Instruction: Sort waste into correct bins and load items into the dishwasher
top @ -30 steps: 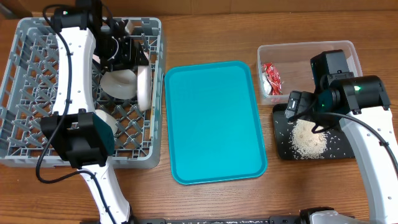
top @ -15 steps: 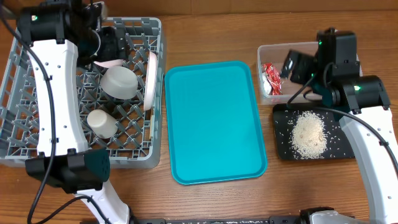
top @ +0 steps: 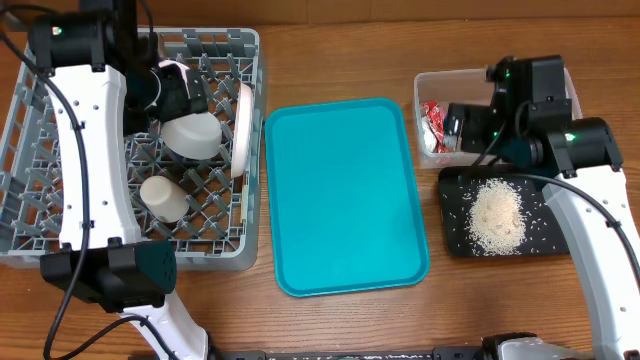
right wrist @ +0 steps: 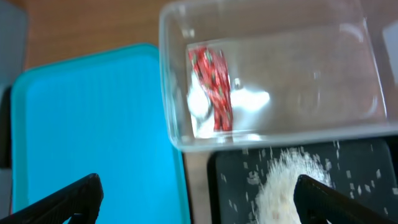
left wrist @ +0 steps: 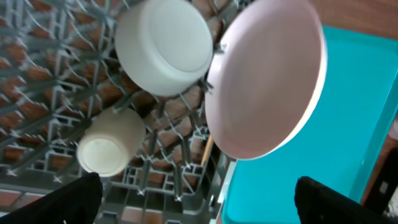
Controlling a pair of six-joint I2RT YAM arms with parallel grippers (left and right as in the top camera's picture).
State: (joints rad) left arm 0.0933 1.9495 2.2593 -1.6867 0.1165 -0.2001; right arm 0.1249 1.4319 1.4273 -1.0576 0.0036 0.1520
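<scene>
One cup, several dishes — in rack

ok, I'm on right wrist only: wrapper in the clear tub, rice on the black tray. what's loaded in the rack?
Observer: A grey-white bowl sits in the dish rack, apparently bottom up.
Operator: cup?
Observer: The small white cup is in the rack too, on the robot's side of the bowl.
Operator: left claw holding anything?
Observer: No. The left claw is open and empty, above the rack.
</scene>
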